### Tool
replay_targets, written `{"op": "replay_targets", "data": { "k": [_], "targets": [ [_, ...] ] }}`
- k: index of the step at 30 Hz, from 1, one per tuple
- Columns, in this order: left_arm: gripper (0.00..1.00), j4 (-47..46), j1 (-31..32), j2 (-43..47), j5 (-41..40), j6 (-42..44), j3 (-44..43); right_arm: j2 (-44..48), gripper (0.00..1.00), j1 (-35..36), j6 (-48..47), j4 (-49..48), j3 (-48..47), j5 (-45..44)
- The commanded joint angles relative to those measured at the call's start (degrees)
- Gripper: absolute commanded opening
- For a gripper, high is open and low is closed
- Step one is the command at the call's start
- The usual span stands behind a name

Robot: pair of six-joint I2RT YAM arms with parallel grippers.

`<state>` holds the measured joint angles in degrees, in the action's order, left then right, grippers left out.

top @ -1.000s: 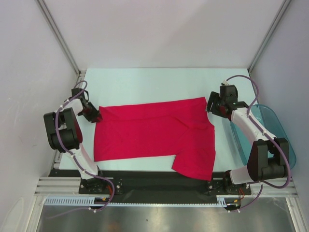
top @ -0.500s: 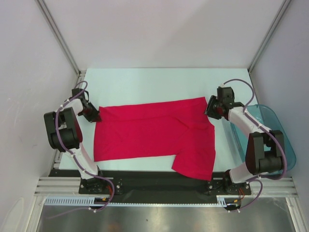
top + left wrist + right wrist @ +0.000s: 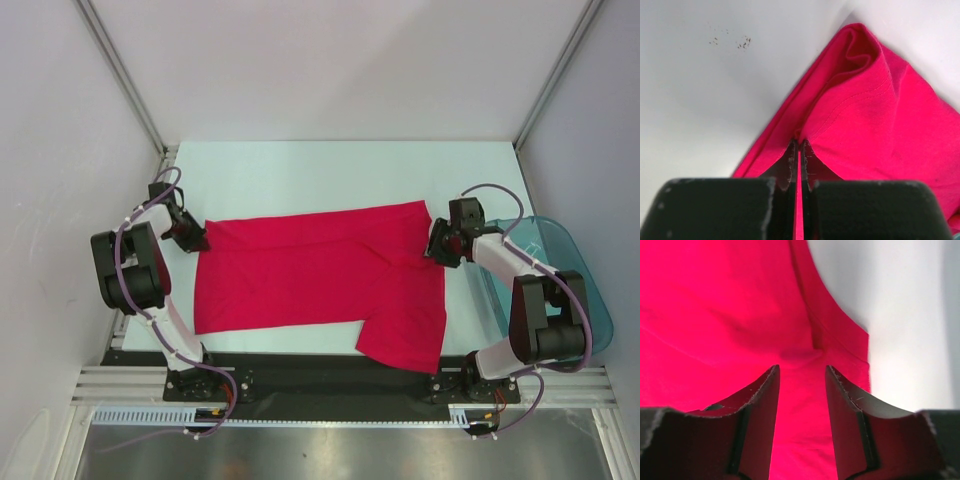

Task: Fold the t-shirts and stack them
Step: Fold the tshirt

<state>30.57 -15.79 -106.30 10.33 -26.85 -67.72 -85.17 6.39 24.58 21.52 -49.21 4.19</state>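
Observation:
A bright red t-shirt (image 3: pixel 320 270) lies spread flat across the table, one part hanging over the near edge at the lower right. My left gripper (image 3: pixel 197 242) is at the shirt's far-left corner, shut on a fold of the red cloth (image 3: pixel 855 115). My right gripper (image 3: pixel 434 245) sits low at the shirt's right edge, jaws open, with red cloth (image 3: pixel 740 315) lying between and under the fingers (image 3: pixel 765 405).
A translucent teal plastic bin (image 3: pixel 560 270) stands at the right edge of the table, beside my right arm. White walls close in the back and sides. The pale table surface (image 3: pixel 330 175) runs behind the shirt.
My right gripper has moved down and toward the shirt's right edge, now low over the cloth. The left gripper and the shirt have stayed put.

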Motion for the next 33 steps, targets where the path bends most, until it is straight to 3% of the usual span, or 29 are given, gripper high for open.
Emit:
{"op": "replay_targets", "data": {
  "k": [1, 26, 29, 32, 33],
  "targets": [
    [0.01, -1.56, -0.12, 2.15, 0.92, 0.57, -1.27, 1.23, 0.47, -0.68, -1.46, -1.83, 0.87, 1.08],
    [0.00, -1.83, -0.03, 1.98, 1.01, 0.48, -1.45, -3.87, 0.44, 0.55, -3.05, -8.77, 2.19, 1.00],
    [0.01, -1.74, -0.12, 1.98, 1.01, 0.48, -1.45, -3.69, 0.37, 0.73, -2.78, -9.21, 2.10, 1.26],
    [0.00, -1.91, -0.20, 2.41, 1.01, 0.57, -1.45, -3.34, 0.24, 0.90, -2.17, -9.04, 1.66, 1.53],
    [0.01, -2.00, -0.03, 2.68, 0.92, 0.48, -1.36, -3.08, 0.14, 0.90, -1.90, -8.69, 1.05, 1.61]
  ]
}}
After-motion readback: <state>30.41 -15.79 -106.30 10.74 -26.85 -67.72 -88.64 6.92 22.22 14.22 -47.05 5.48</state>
